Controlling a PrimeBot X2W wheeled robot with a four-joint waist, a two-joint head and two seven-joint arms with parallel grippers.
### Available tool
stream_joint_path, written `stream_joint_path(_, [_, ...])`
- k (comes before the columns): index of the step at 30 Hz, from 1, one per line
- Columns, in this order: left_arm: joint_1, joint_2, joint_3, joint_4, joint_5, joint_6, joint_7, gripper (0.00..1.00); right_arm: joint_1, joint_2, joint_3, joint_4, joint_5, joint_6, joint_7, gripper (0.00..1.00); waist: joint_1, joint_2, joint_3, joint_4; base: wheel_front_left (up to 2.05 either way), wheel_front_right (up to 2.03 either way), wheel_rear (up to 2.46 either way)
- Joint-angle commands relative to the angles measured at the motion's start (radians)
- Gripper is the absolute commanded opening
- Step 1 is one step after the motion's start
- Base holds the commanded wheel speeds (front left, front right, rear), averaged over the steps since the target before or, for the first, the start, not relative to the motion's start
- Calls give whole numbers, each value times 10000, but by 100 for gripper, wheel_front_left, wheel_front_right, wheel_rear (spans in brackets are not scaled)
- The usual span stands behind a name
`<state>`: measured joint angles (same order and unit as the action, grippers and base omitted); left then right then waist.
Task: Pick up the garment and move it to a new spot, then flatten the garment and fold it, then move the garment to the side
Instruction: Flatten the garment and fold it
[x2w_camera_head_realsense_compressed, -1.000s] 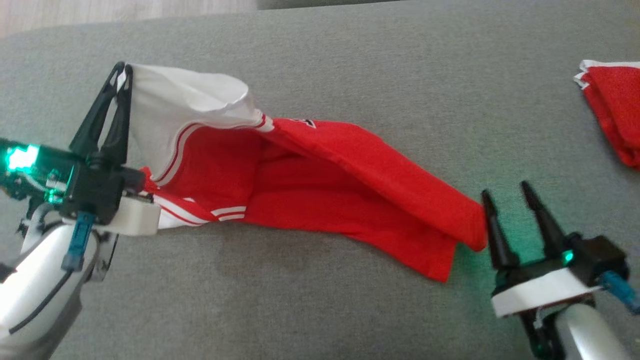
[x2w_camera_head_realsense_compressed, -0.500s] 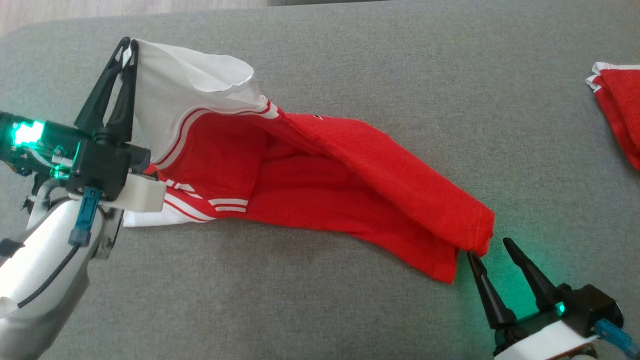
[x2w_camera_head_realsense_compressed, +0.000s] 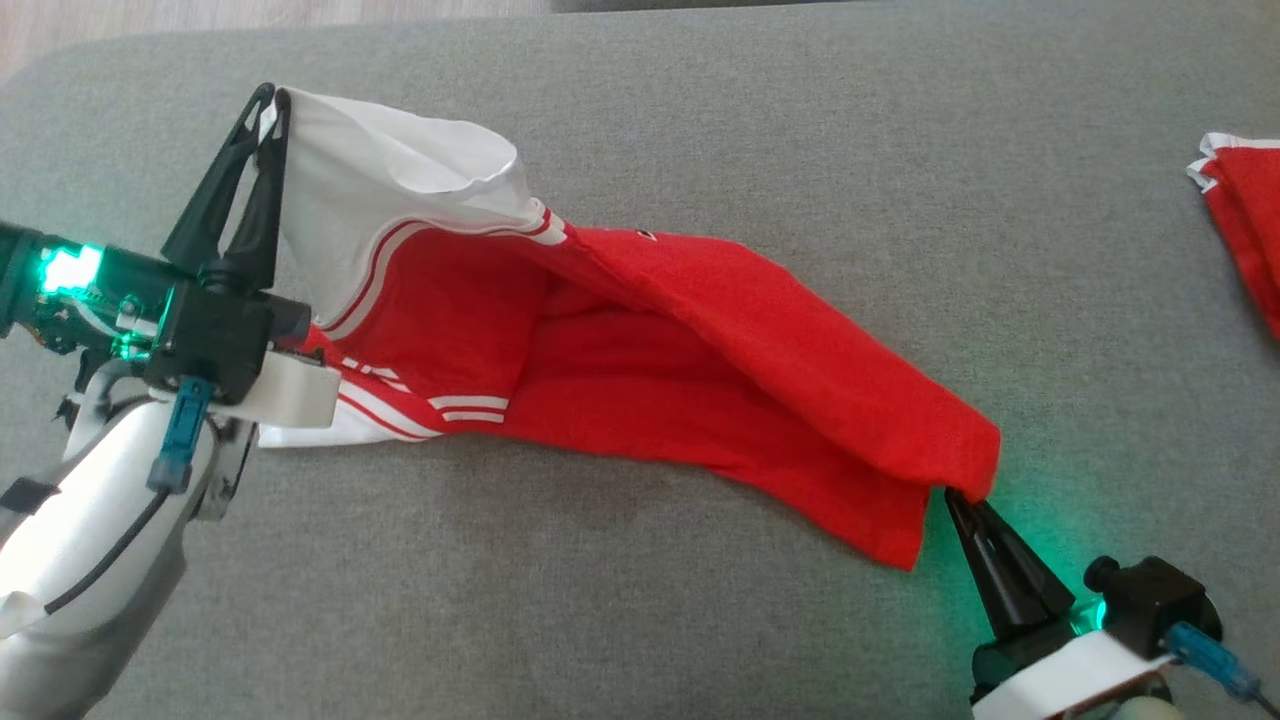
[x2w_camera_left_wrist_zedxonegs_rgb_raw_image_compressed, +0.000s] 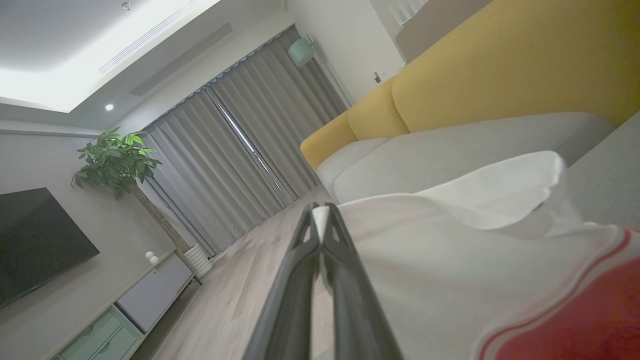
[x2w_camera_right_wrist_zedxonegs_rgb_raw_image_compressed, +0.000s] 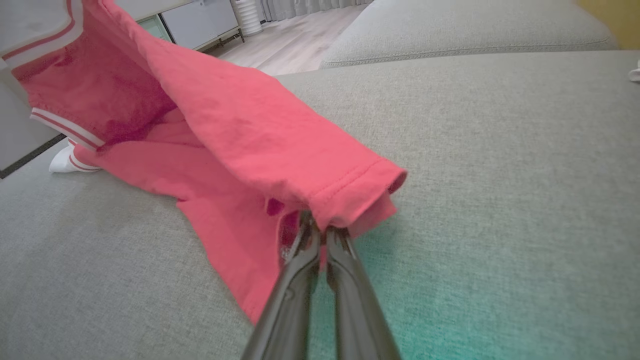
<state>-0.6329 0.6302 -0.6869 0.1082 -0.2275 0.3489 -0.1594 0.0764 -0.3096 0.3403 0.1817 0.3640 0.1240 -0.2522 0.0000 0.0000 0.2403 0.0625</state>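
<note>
Head view looks down on a red-and-white shirt (x2w_camera_head_realsense_compressed: 700, 340) stretched diagonally across a grey sofa cushion (x2w_camera_head_realsense_compressed: 800, 120), from the upper left of the frame to the lower right. The left end effector (x2w_camera_head_realsense_compressed: 272, 95), at the upper left, is closed on the shirt's white end (x2w_camera_head_realsense_compressed: 400, 180) and holds it raised, so the cloth tents up and its striped band hangs open below. The right end effector (x2w_camera_head_realsense_compressed: 957, 497), at the lower right, is pinched tight on the corner of the red hem (x2w_camera_head_realsense_compressed: 960, 450), its fingers pressed together. Right wrist view confirms this: the stitched hem folds over the fingertips, while a lower layer of red cloth lies loose on the cushion beside them. Left wrist view shows the same kind of nip on the white edge, with a yellow backrest (x2w_camera_left_wrist_zedxonegs_rgb_raw_image_compressed: 500, 75) behind.

Holding the two far ends looks like the setup for a stretch. With opposite ends gripped, pulling apart should take out the sag and the fold in the middle. That middle rests on the cushion, doubled over itself, so flattening is not yet done. A folded red garment (x2w_camera_head_realsense_compressed: 1245, 220) lies well apart at the right edge of the frame, probably marking the side spot for finished pieces.
</note>
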Motion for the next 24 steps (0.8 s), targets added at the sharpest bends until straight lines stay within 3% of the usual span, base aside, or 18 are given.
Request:
stream_joint_path(1, [-626, 374, 458, -160, -19, 25, -38, 0, -134, -162, 175, -226, 71, 67, -95, 0, 0, 0, -62, -34, 0, 0, 0])
stream_joint_path(6, [-497, 391, 434, -33, -71, 27, -287, 0, -159, -19, -397, -896, -13, 67, -95, 0, 0, 0, -516, -170, 0, 0, 0])
stream_joint_path(13, [-535, 687, 508, -89, -115, -279, -745, 0, -799, 224, -2465, -2594, -123, 67, -95, 0, 0, 0, -1787, -448, 0, 0, 0])
stream_joint_path(24, [-1459, 1397, 1155, -1444, 79, -642, -986, 0, -3421, -1482, -3269, -3647, -909, 67, 399, 0, 0, 0, -3047, -518, 0, 0, 0])
